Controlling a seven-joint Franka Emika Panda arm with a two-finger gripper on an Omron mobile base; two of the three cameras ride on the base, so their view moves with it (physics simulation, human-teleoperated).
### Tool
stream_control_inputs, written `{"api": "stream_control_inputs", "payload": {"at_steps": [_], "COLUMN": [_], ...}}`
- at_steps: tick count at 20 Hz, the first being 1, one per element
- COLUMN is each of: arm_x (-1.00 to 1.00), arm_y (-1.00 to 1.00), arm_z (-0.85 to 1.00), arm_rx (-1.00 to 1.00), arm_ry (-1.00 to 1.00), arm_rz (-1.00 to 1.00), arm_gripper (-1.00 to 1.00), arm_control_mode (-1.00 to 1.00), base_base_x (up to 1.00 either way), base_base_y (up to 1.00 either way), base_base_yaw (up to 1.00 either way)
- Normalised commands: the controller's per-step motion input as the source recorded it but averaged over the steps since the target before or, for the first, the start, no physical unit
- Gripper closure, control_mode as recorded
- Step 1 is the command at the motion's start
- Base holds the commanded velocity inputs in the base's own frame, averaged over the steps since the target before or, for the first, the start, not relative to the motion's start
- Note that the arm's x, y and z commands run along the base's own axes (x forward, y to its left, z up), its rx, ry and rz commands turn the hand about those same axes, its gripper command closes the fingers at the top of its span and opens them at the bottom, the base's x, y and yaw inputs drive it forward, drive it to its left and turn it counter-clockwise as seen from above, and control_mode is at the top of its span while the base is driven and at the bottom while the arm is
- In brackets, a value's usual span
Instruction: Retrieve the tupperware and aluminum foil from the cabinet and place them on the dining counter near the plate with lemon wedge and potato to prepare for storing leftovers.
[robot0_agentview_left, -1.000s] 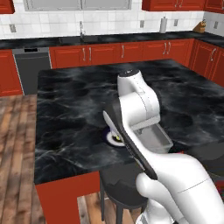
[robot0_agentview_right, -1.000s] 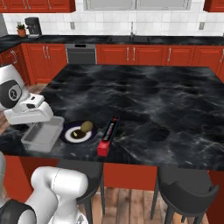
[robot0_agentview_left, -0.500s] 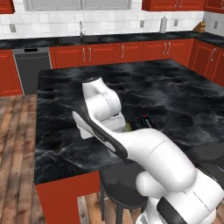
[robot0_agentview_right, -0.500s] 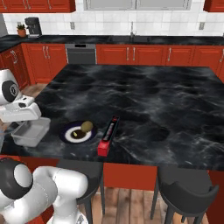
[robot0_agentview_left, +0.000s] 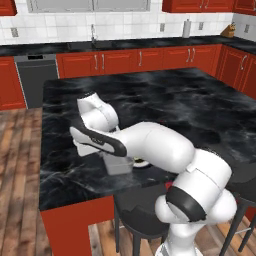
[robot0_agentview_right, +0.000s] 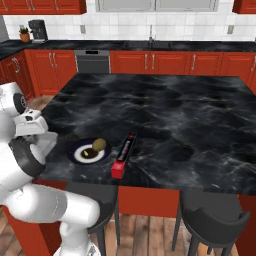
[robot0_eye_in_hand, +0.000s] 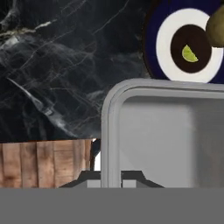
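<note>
Grey translucent plastic fills the lower right of the hand view: the tupperware (robot0_eye_in_hand: 166, 140), a shallow rimmed tub, with its rim running down between the two dark finger tips of the gripper (robot0_eye_in_hand: 111, 176), whose jaws are pinched closed on that rim. At about one o'clock from the tub in that view lies the plate (robot0_eye_in_hand: 183, 43), dark blue at the edge with a white ring and a dark centre, carrying a small yellow-green lemon wedge (robot0_eye_in_hand: 189, 53) and, at its three o'clock edge, the brownish potato (robot0_eye_in_hand: 215, 28). All of this sits over the glossy black marble of the dining counter (robot0_eye_in_hand: 52, 65), whose edge gives way to wooden floor (robot0_eye_in_hand: 43, 164) at eight o'clock. From the left base view the tupperware (robot0_agentview_left: 119, 165) hangs low over the counter's near edge beneath the white arm, with a sliver of the plate (robot0_agentview_left: 142, 163) just beside it at three o'clock. From the right base view the plate (robot0_agentview_right: 89, 151) rests near the front edge of the dining counter (robot0_agentview_right: 165, 110), and the aluminum foil (robot0_agentview_right: 124, 154) lies just beside it at three o'clock, a long black box with a red end pointing toward the counter's front edge.
</note>
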Motion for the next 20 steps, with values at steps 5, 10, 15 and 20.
{"api": "stream_control_inputs", "payload": {"at_steps": [5,10,15,20], "arm_x": [0.52,0.42,0.42,0.49], "arm_y": [0.20,0.02,0.00,0.09], "arm_z": [-0.44,-0.49,-0.49,-0.39], "arm_rx": [-0.02,0.00,0.00,0.00], "arm_ry": [-0.01,-0.01,-0.01,-0.01], "arm_rz": [0.01,0.00,0.00,0.00], "arm_gripper": [1.00,1.00,1.00,1.00], "arm_control_mode": [-1.00,-1.00,-1.00,-1.00], "base_base_x": [0.00,0.00,0.00,0.00], "base_base_y": [0.00,0.00,0.00,0.00], "base_base_yaw": [0.00,0.00,0.00,0.00]}}
